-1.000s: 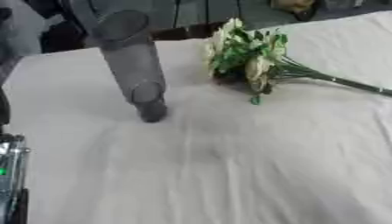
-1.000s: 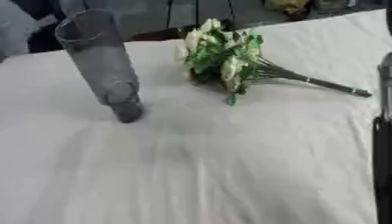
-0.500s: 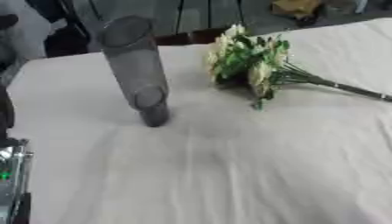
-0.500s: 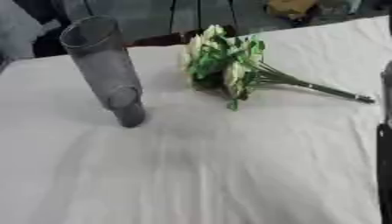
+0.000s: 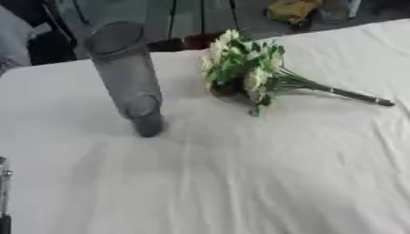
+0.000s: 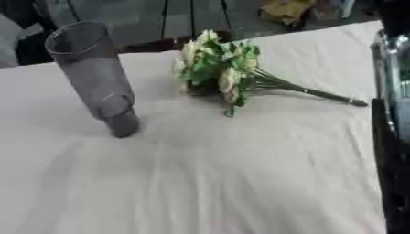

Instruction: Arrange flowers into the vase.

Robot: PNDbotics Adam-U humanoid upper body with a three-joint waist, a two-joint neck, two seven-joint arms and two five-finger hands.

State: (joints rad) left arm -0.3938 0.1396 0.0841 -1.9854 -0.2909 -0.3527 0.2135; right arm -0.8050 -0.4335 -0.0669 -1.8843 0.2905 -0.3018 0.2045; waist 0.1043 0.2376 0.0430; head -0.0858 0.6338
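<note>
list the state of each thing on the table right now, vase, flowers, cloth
vase: upright on the table, empty, clear and grey.
flowers: one bunch lying flat to the right of the vase, blooms toward it, stems pointing right, apart from the vase.
tablecloth: white, spread over the table, lightly creased.
Robot's hands: neither shows; only dark parts of the arms at the edges.

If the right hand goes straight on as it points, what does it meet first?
Probably nothing: the right hand points steeply upward, off the white cloth, just right of the green flower stems; depth unclear.
</note>
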